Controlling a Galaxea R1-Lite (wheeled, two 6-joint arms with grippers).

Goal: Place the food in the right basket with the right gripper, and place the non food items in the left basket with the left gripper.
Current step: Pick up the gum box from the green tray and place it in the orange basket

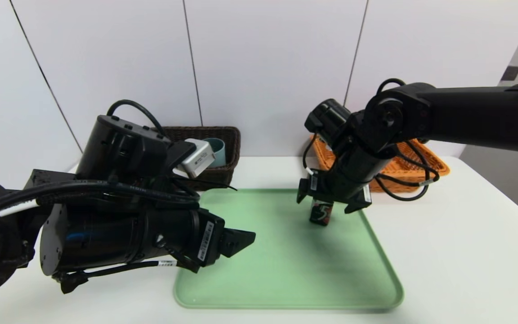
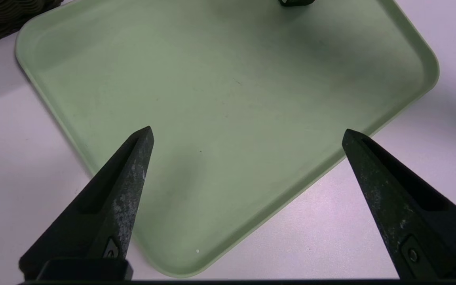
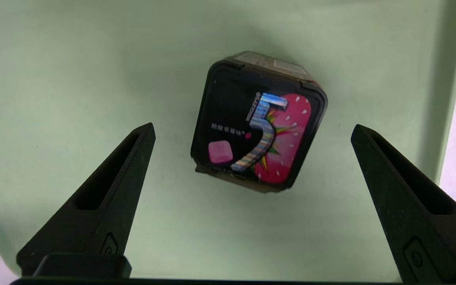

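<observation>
A black gum box (image 1: 321, 213) with a pink strawberry and a silver "5" on it stands on the green tray (image 1: 286, 270), near its far right corner. My right gripper (image 1: 329, 203) hangs open just above the box, one finger on each side and neither touching it. In the right wrist view the gum box (image 3: 259, 120) lies between the spread fingers of the right gripper (image 3: 252, 126). My left gripper (image 1: 236, 240) is open over the tray's left part, and the left wrist view shows the left gripper (image 2: 247, 130) holding nothing above the bare tray (image 2: 228, 79).
The dark brown left basket (image 1: 229, 139) stands at the back left with a teal cup (image 1: 217, 150) inside. The orange right basket (image 1: 430, 164) sits at the back right, partly behind the right arm. White table (image 1: 457, 252) surrounds the tray.
</observation>
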